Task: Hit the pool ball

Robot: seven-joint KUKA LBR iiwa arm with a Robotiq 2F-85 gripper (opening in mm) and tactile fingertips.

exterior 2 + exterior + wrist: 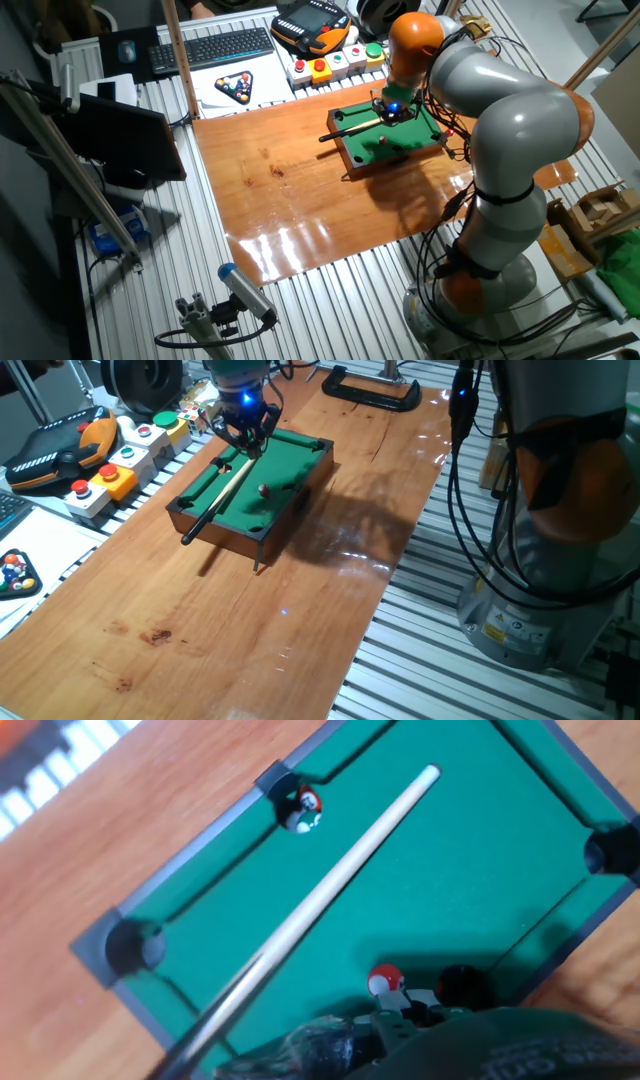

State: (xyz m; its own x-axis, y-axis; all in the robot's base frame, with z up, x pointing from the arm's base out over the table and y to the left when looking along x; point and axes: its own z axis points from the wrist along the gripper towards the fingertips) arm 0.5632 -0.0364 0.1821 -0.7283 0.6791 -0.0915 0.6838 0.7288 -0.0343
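Note:
A miniature green-felt pool table stands on the wooden board; it also shows in the other fixed view. A tiny dark-red pool ball with a pale spot lies on the felt. In the hand view it sits just ahead of my fingertips. A second small red ball rests by a rail pocket. A pale cue stick lies slantwise across the felt, its butt over the rim. My gripper hovers over the table's middle. Its jaws look shut with nothing between them.
A black triangle with racked multicoloured balls lies at the left edge, also in the other fixed view. A button box and a teach pendant lie behind the table. A black clamp grips the board's far edge.

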